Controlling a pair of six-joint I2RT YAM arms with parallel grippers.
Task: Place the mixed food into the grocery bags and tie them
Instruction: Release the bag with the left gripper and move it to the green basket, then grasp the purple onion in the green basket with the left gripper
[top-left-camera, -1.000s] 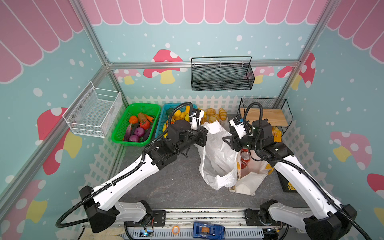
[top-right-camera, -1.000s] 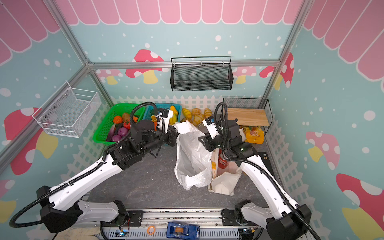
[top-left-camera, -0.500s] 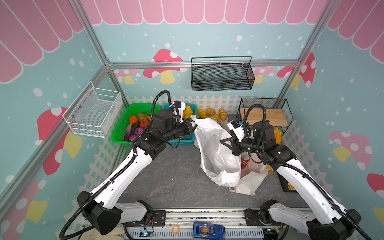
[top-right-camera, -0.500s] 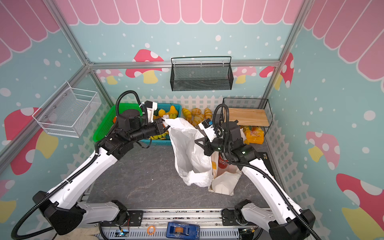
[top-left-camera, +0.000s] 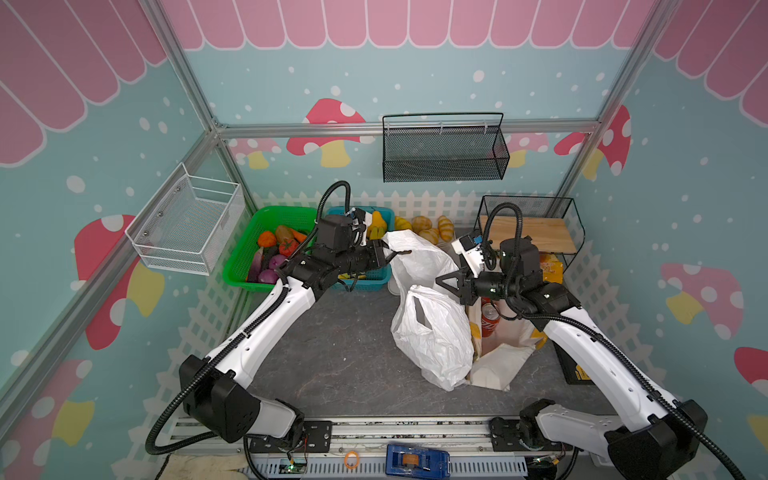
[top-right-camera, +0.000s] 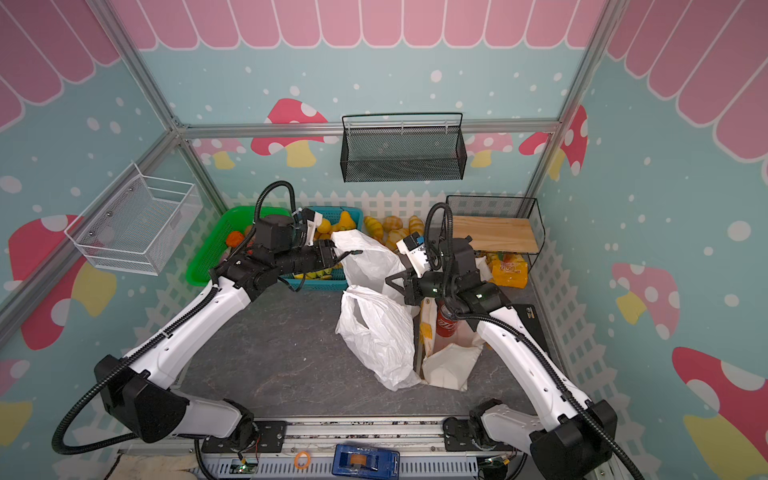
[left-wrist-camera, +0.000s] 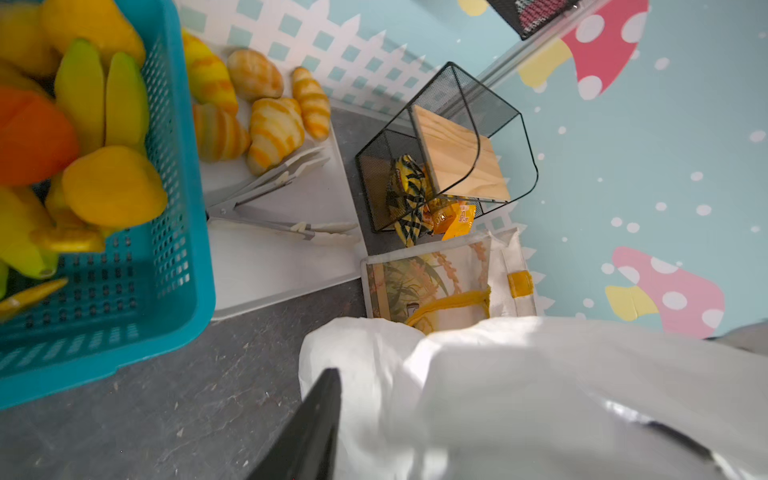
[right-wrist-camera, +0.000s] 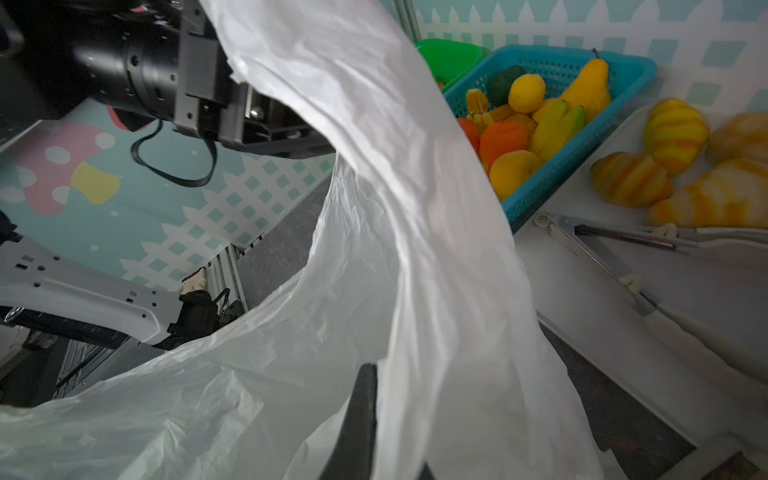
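Bag work on the counter (top-left-camera: 332, 357), both my pincers at the plastic bag (top-left-camera: 432, 332).
In both top views my left pincer (top-left-camera: 385, 258) stands parted at the bag's raised rear edge and my right pincer (top-left-camera: 445, 283) is clenched on its near edge; a soda can (top-left-camera: 488, 322) stands in the tote (top-left-camera: 500, 363) just beside it, and purple onions (top-left-camera: 272, 269) lie in the green basket (top-left-camera: 237, 270). Left wrist: white film lies between my spread fingers (left-wrist-camera: 309, 436). Right wrist: film runs pinched along my finger (right-wrist-camera: 359, 415).

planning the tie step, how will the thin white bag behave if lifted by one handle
Probably floppy: the bag sags in crinkled folds. Likely light: the film looks thin and translucent. It may slump if moved; it seems to lean on the tote.
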